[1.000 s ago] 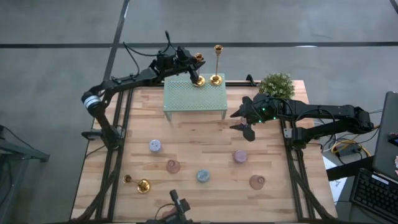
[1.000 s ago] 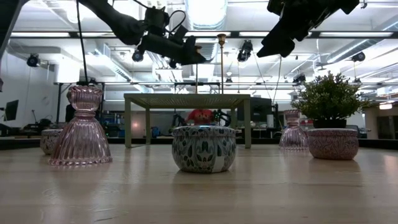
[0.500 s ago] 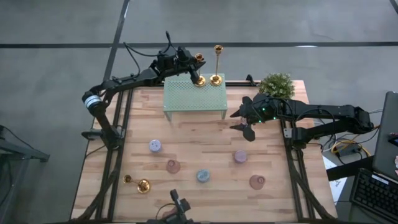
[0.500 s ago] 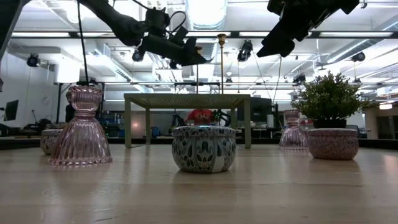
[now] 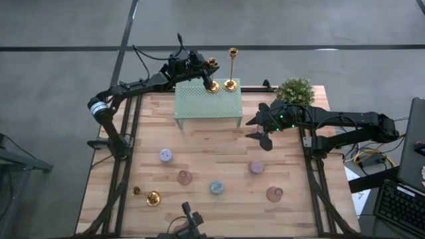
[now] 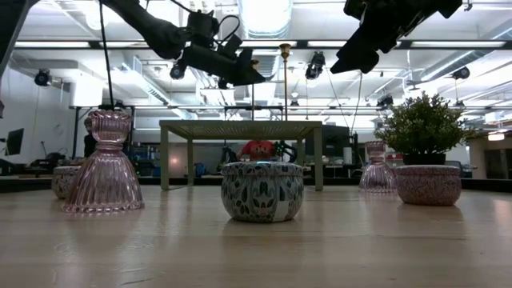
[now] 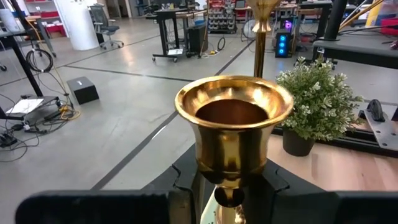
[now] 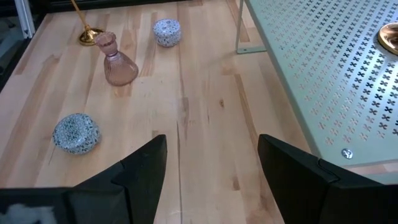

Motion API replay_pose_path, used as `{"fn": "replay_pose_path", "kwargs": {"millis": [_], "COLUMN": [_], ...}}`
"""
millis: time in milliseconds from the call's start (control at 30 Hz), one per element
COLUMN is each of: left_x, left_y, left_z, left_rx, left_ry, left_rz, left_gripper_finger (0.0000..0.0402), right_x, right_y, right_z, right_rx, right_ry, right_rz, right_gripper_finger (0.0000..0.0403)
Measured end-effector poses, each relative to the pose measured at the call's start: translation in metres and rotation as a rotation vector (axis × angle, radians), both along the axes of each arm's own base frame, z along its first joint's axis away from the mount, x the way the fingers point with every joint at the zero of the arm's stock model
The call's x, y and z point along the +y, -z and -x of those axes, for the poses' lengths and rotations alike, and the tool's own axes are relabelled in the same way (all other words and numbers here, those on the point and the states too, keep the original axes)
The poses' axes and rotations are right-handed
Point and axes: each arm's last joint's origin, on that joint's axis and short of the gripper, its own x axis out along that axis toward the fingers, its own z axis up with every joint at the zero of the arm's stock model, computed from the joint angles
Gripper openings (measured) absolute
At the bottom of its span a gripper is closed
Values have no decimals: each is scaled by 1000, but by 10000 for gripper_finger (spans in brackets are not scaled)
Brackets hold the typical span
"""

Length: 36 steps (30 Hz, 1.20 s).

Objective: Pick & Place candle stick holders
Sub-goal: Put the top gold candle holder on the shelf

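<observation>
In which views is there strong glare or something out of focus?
Low view: ceiling light glares white behind the left end effector. Left wrist view: gold cup shows bright highlights; its own dark fingers look blurred. High view: even light, no glare.

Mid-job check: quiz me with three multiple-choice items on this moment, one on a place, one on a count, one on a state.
1. Where does the third candlestick lie?
A. near-left table corner
B. beside the plant
C. under the stand

2. How many candlesticks stand on the green stand?
A. one
B. two
C. three

3. The right pincer is:
A. shut on a jar
B. open and empty
C. shut on a candlestick

Answers: 1 A, the fallen candlestick lies there. 2 B, the short candlestick, gripped by the left pincer, and the tall candlestick stand on the green stand. 3 B, the right pincer hangs open above the table.
</observation>
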Motion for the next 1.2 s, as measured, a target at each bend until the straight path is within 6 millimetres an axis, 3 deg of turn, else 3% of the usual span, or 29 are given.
{"fn": "replay_pose_path", "kwargs": {"millis": [367, 867, 1200], "left_x": [1, 0, -2], "left_y": [0, -4, -5], "left_z": [0, 3, 3], "left_rx": [2, -3, -3], "left_ry": [-23, -44, -43], "left_rz": [-2, -22, -20], "left_gripper_finger": [87, 161, 172], "right_x": [0, 0, 0], "right_y": [0, 0, 0], "right_z": [0, 0, 0], "right_rx": [0, 1, 1], "right_ry": [0, 0, 0], "right_rz": [0, -1, -1], "right_gripper_finger": [244, 244, 244]}}
